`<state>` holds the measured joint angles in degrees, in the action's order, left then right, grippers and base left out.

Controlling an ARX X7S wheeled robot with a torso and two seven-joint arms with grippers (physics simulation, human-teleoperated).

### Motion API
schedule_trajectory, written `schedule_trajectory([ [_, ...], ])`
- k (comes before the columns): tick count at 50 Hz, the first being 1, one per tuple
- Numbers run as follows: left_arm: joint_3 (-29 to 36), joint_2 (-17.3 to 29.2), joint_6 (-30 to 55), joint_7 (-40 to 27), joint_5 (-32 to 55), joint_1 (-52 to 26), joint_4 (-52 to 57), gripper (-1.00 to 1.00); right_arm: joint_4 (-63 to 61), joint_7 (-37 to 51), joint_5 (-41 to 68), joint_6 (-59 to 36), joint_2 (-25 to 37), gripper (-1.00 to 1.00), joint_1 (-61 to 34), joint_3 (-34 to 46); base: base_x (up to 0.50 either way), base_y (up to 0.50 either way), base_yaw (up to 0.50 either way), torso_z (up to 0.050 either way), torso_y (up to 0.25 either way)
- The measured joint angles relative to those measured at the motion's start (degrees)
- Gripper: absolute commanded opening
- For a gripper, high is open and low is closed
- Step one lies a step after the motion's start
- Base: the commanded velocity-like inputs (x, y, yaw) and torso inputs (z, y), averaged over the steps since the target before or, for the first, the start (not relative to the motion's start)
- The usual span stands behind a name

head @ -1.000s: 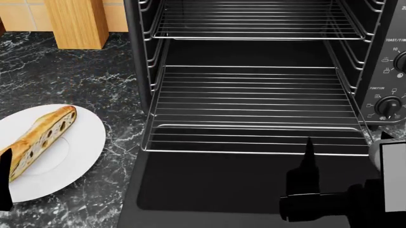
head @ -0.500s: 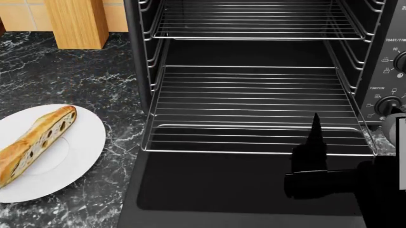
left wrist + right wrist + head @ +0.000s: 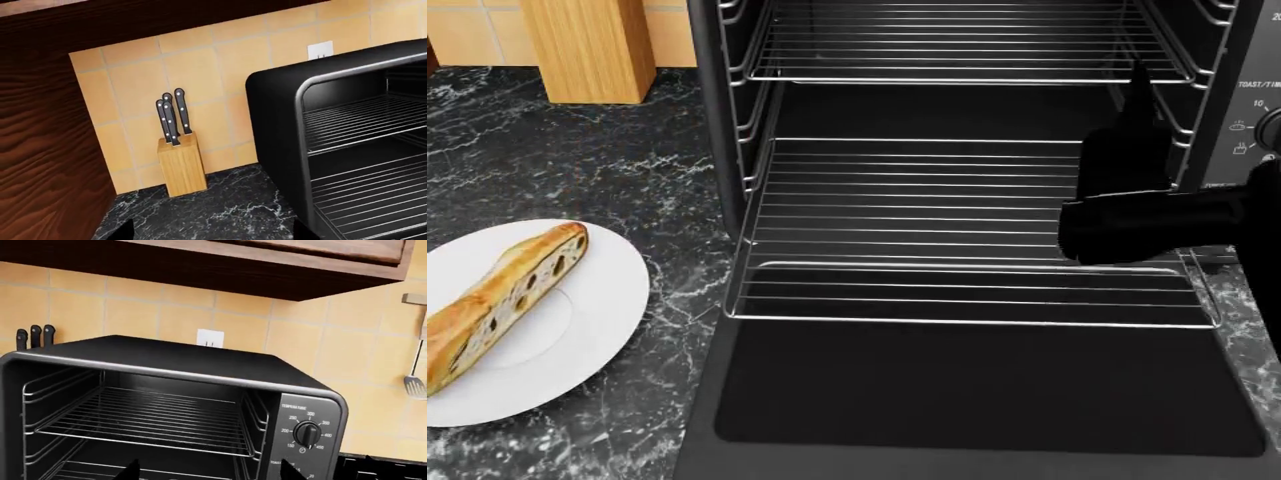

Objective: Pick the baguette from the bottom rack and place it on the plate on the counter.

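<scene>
The right gripper (image 3: 1134, 110) hangs empty before the oven, apparently spread apart; baguette (image 3: 501, 300) lies on the plate (image 3: 601, 330).

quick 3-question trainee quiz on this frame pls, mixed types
1. True or false: the baguette lies on the plate.
2. Multiple choice: what sits on the bottom rack? A) a loaf B) a pan C) nothing
3. Fill in: the wooden knife block stands on the ____, left of the toaster oven.

Key:
1. True.
2. C: both it and the upper rack are bare.
3. Counter. The right tool is raised in front of the oven opening, holding nothing.
</scene>
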<state>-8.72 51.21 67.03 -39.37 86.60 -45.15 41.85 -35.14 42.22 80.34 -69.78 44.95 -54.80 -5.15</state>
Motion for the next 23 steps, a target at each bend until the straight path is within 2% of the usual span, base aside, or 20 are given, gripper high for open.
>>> schedule_trajectory([
  [23, 8.5, -0.1, 3.4, -5.7, 6.5, -19.2, -5.6, 1.0, 6.9, -2.0, -2.4, -1.4, -2.1, 1.0, -16.5, 6.9, 0.0, 0.0, 0.0, 0.0, 0.0],
])
